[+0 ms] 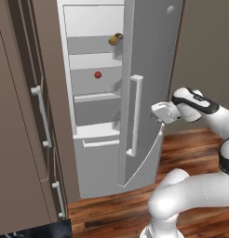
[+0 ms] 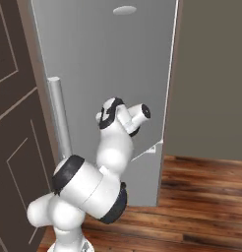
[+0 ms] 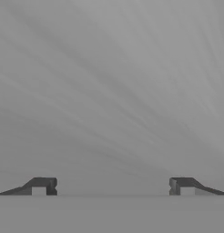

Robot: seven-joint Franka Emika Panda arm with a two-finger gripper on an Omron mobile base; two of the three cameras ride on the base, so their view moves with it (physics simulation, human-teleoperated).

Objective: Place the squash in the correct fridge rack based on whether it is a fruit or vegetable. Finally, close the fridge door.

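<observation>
The squash (image 1: 113, 40), small and yellow with a darker patch, rests at the back right of the higher fridge rack (image 1: 88, 45). The fridge door (image 1: 151, 69) stands partly open, its long bar handle (image 1: 135, 116) facing me; the right base view shows its outer face (image 2: 108, 59). My gripper (image 1: 155, 114) is against that outer face, right of the handle at mid height. In the hand view the gripper (image 3: 113, 186) is open, its fingertips (image 3: 43, 185) wide apart on bare grey door with nothing between them.
A small red ball (image 1: 97, 74) lies on the lower shelf. Below is a drawer front (image 1: 100, 158) with a horizontal handle. Tall brown cabinets (image 1: 23, 139) with bar handles stand on the left, and a wall (image 2: 211, 74) on the right. The floor (image 1: 191, 148) is wood.
</observation>
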